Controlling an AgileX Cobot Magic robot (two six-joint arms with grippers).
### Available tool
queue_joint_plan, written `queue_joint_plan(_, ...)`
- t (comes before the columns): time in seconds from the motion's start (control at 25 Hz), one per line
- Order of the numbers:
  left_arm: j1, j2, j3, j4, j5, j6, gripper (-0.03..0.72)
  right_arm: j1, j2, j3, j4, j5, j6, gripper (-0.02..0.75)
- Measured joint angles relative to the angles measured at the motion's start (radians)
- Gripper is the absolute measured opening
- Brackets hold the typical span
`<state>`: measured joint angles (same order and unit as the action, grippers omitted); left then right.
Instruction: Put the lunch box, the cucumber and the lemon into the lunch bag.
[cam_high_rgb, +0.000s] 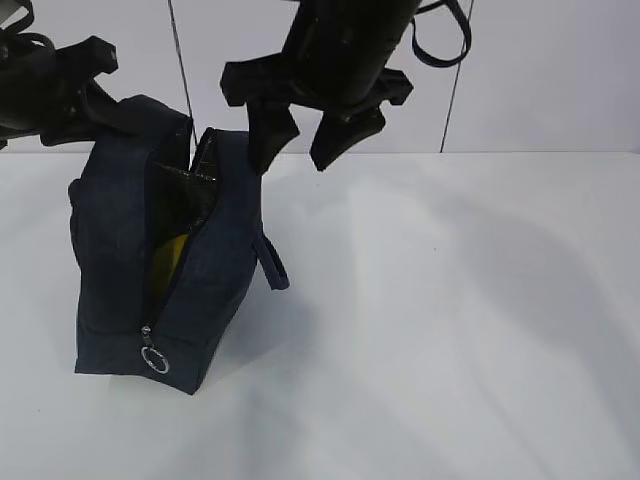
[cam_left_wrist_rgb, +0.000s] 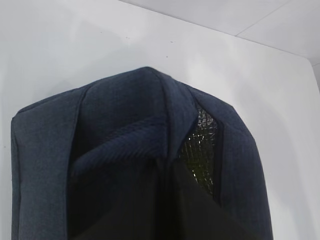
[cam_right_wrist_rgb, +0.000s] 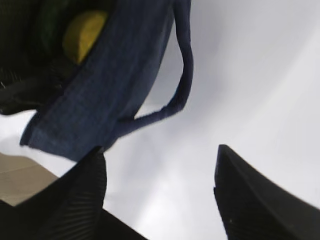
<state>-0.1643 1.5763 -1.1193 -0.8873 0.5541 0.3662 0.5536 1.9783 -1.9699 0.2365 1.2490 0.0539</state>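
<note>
The navy lunch bag (cam_high_rgb: 215, 270) stands at the left of the table with its zipper open along the top and front. The yellow lemon (cam_high_rgb: 172, 250) lies inside it and shows through the opening; from the right wrist the lemon (cam_right_wrist_rgb: 82, 32) sits just behind the bag's wall (cam_right_wrist_rgb: 115, 85). My left gripper (cam_high_rgb: 95, 100) is shut on the fabric at the bag's top edge (cam_left_wrist_rgb: 125, 135) and holds that end raised; its dark fingers meet at the left gripper's tip (cam_left_wrist_rgb: 168, 165). My right gripper (cam_high_rgb: 290, 166) hangs open and empty above the bag's right side. The lunch box and the cucumber are hidden.
The silver ring pull (cam_high_rgb: 155, 360) hangs at the low front end of the zipper. A strap handle (cam_high_rgb: 272, 258) loops off the bag's right side, close under the right gripper (cam_right_wrist_rgb: 160, 150). Shiny lining (cam_left_wrist_rgb: 202, 150) shows inside. White table (cam_high_rgb: 450, 330) stretches to the right.
</note>
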Motion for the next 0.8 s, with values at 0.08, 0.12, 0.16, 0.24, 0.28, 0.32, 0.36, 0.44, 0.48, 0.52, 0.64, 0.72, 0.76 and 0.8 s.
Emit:
queue_joint_plan(0.08,0.0,0.0,0.0,0.0,0.0,0.0,0.008,0.0,-0.002,0.033,0.005,0.0,-0.002,0.527)
queue_joint_plan(0.12,0.0,0.0,0.0,0.0,0.0,0.0,0.008,0.0,-0.008,0.05,0.007,-0.002,-0.002,0.527)
queue_joint_plan(0.16,0.0,0.0,0.0,0.0,0.0,0.0,0.008,0.0,-0.02,0.072,0.007,-0.002,-0.002,0.527)
queue_joint_plan(0.24,0.0,0.0,0.0,0.0,0.0,0.0,0.008,0.0,-0.049,0.122,0.007,-0.004,-0.005,0.527)
queue_joint_plan(0.28,0.0,0.0,0.0,0.0,0.0,0.0,0.008,0.0,-0.069,0.144,0.007,-0.004,-0.007,0.527)
queue_joint_plan(0.32,0.0,0.0,0.0,0.0,0.0,0.0,0.008,0.0,-0.092,0.174,0.007,-0.004,-0.007,0.527)
queue_joint_plan(0.36,0.0,0.0,0.0,0.0,0.0,0.0,0.008,0.0,-0.114,0.207,0.007,-0.004,-0.011,0.527)
queue_joint_plan(0.44,0.0,0.0,0.0,0.0,0.0,0.0,0.008,0.0,-0.167,0.274,0.007,-0.022,-0.015,0.527)
queue_joint_plan(0.48,0.0,0.0,0.0,0.0,0.0,0.0,0.008,0.0,-0.194,0.315,0.007,-0.048,-0.017,0.527)
queue_joint_plan(0.52,0.0,0.0,0.0,0.0,0.0,0.0,0.008,0.0,-0.214,0.356,0.007,-0.089,-0.017,0.527)
queue_joint_plan(0.64,0.0,0.0,0.0,0.0,0.0,0.0,0.008,0.0,-0.258,0.46,0.04,-0.228,-0.034,0.527)
queue_joint_plan(0.72,0.0,0.0,0.0,0.0,0.0,0.0,0.008,0.0,-0.261,0.505,0.108,-0.325,-0.065,0.527)
queue_joint_plan(0.76,0.0,0.0,0.0,0.0,0.0,0.0,0.008,0.0,-0.261,0.523,0.143,-0.361,-0.088,0.527)
queue_joint_plan(0.8,0.0,0.0,0.0,0.0,0.0,0.0,0.008,0.0,-0.259,0.532,0.179,-0.395,-0.104,0.527)
